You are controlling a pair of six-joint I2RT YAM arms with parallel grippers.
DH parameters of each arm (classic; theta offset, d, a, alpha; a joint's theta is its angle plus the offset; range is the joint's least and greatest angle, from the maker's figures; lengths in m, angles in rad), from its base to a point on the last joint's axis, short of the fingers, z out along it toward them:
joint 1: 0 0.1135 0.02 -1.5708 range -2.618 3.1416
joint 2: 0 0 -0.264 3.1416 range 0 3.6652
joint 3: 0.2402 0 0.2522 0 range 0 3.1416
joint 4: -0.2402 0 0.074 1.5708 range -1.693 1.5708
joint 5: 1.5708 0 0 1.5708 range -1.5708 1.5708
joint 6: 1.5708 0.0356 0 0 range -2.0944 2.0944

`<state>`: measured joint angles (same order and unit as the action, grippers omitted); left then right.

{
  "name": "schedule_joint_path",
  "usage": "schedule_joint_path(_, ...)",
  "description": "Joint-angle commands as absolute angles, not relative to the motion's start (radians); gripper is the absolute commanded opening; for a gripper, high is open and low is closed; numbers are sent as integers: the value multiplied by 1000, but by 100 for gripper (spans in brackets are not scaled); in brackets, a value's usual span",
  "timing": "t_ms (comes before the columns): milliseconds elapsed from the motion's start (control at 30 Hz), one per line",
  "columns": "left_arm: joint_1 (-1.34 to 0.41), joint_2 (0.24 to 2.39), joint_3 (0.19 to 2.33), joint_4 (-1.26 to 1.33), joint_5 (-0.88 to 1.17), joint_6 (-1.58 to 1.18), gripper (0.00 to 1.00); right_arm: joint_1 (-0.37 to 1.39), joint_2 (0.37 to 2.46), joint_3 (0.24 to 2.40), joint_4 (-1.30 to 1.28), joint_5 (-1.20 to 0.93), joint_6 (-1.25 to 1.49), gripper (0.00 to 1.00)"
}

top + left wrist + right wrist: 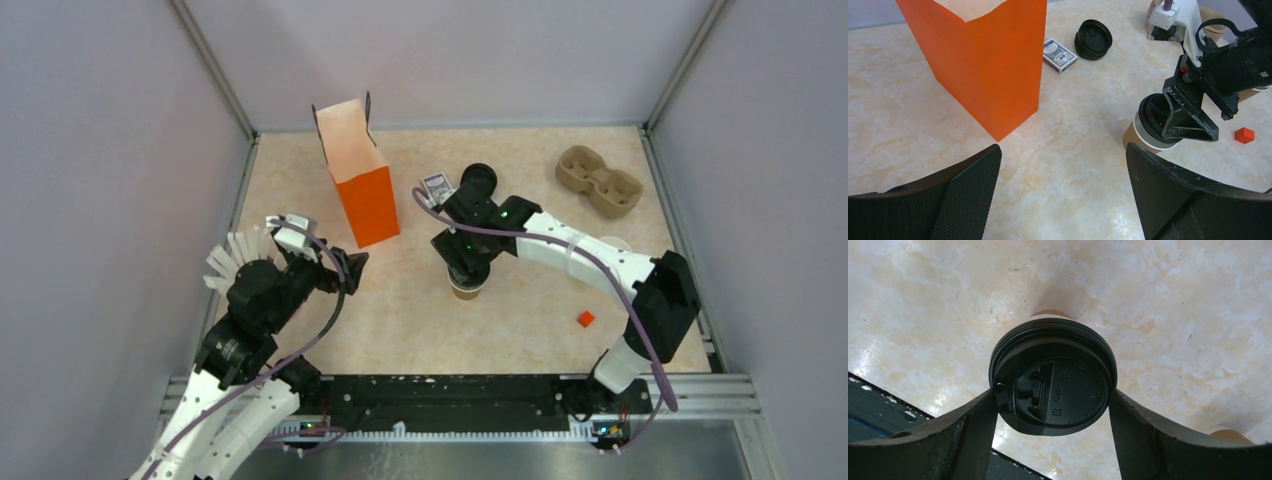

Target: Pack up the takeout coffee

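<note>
The takeout coffee cup is a small kraft-tan paper cup standing mid-table; in the left wrist view its tan wall and white rim show. My right gripper is shut on a round black lid and holds it on top of the cup, slightly tilted; only a sliver of the cup's rim shows behind it. The lid also shows in the left wrist view. My left gripper is open and empty, high over the table left of the cup, near the orange bag.
The orange bag stands open at the back left. A stack of black lids and a card deck lie behind the cup. A brown pulp carrier sits back right. A small red cube lies front right.
</note>
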<state>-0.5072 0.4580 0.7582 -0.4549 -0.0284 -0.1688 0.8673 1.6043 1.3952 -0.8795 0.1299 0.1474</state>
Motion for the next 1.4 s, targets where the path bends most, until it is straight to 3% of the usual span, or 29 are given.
schedule_joint_path(0,-510,439,751,-411,-54,-157,99,863,1628,1419,-918,134,129,74)
schedule_joint_path(633,-511,435,750,-414,-60,-155,99,863,1672,1362,-860,95,118,74)
schedule_joint_path(1367,-511,433,751,-414,-65,-153,99,863,1643,1451,-917,145,112,72)
